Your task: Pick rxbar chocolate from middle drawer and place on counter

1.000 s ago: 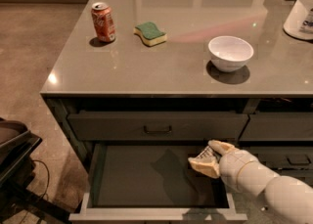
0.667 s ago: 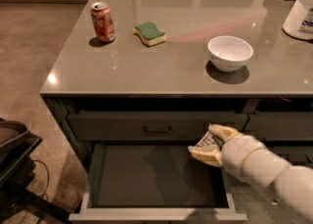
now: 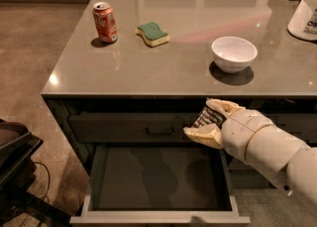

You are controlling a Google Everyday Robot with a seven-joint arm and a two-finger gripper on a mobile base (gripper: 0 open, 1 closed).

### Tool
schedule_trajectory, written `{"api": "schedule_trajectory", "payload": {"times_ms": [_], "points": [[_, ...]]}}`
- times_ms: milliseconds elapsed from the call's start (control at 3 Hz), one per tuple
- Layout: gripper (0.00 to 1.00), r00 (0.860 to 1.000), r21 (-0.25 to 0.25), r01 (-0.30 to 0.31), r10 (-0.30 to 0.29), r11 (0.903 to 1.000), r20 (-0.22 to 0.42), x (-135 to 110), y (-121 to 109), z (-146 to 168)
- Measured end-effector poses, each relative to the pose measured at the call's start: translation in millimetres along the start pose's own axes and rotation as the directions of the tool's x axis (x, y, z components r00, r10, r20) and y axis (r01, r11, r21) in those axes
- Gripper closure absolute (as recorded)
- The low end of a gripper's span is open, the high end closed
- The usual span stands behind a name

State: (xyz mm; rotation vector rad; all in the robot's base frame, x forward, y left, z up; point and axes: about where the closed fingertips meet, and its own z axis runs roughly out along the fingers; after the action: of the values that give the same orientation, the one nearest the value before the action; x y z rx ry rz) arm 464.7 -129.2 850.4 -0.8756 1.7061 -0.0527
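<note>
My gripper (image 3: pixel 207 120) is shut on the rxbar chocolate (image 3: pixel 203 117), a small dark wrapper held between its cream fingers. It hangs above the right rear of the open middle drawer (image 3: pixel 158 217), just below the front edge of the counter (image 3: pixel 163 62). The drawer floor (image 3: pixel 148 176) is bare and dark. My white arm reaches in from the lower right.
On the counter stand a red soda can (image 3: pixel 105 21) at the left, a green-and-yellow sponge (image 3: pixel 152 33), a white bowl (image 3: pixel 234 53) and a white tub (image 3: pixel 306 10) at the far right. A closed drawer front with a bar handle (image 3: pixel 159 132) is above the open drawer. Dark equipment (image 3: pixel 15 156) stands at lower left.
My gripper has risen out of the drawer with the bar, moving up and slightly left toward the counter edge.
</note>
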Motion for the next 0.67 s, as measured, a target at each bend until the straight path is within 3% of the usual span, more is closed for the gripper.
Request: {"api": "schedule_trajectory", "payload": {"times_ms": [333, 667], "points": [[1.0, 0.999, -0.028, 0.032, -0.031, 0.9991, 0.031, -15, -7, 17], [1.0, 0.993, -0.035, 0.096, -0.094, 0.9947, 0.071, -37, -47, 44]]}}
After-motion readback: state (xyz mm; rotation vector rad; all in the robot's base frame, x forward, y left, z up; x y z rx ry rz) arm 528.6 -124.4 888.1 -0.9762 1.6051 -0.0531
